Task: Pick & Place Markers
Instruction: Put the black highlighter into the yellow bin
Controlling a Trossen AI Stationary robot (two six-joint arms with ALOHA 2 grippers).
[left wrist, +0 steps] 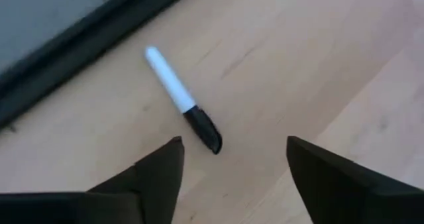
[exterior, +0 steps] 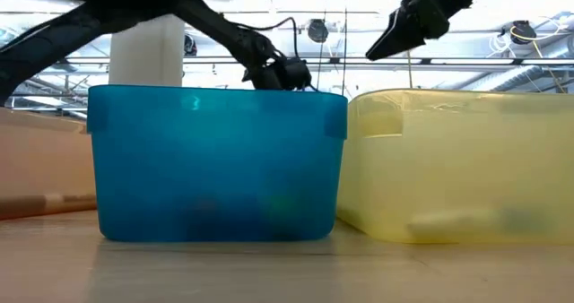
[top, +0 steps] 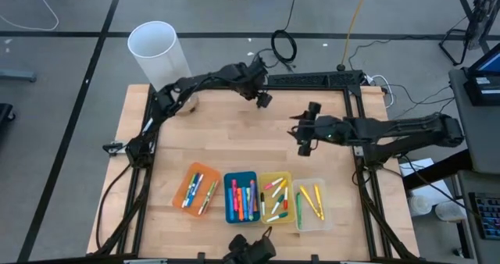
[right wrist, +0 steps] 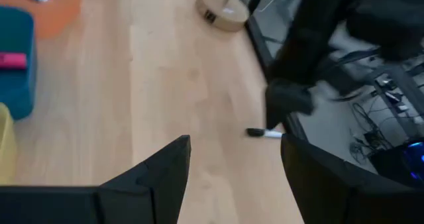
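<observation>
Beyond the trays (top: 258,201) holding most markers (top: 243,198), your spread left gripper (left wrist: 232,159) hovers over one loose marker (left wrist: 182,99); right gripper (right wrist: 233,159) empty, agape.

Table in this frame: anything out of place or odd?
Yes: one white marker with a black cap lies loose on the bare wood near the table's far edge, below the open left gripper, while the other markers sit in the trays.

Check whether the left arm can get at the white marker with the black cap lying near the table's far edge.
Probably yes. The left gripper hangs open over the white marker, which lies alone on bare wood, nothing between the fingers and it.
</observation>
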